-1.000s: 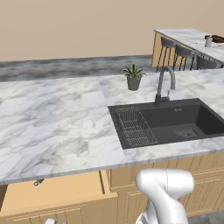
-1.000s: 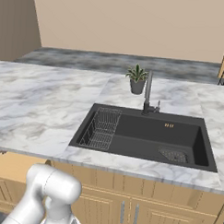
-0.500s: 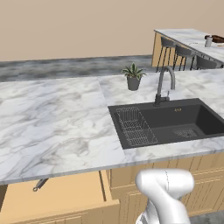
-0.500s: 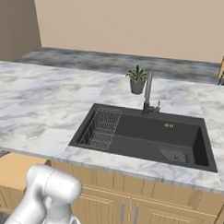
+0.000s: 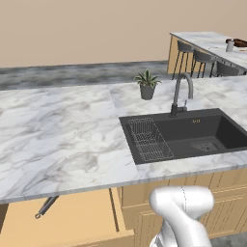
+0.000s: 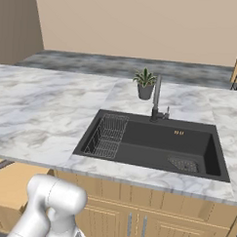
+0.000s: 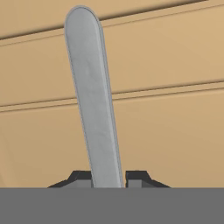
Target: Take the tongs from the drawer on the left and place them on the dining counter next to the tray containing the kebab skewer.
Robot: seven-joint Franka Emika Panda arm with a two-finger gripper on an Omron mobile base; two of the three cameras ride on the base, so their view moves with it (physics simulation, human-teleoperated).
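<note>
The claw [image 7: 108, 177] is clamped shut on the drawer's handle, one grey metal bar running up from between the two dark finger tips [image 7: 138, 177], with light-wood panel grooves behind it. In the left base view the ring end of the tongs [image 5: 46, 206] pokes out from under the worktop edge, in the one open drawer [image 5: 72, 219] at lower left. The wide marble worktop [image 5: 62, 135] carries one black sink [image 5: 193, 135] with one wire basket [image 5: 149, 139] inside it, one curved faucet [image 5: 182, 94] and one small potted plant [image 5: 146, 84] behind. Far off at upper right sits the dining counter [image 5: 205, 41] with three dark stools [image 5: 202, 60] along it, and something dark at its far edge, too small to tell.
</note>
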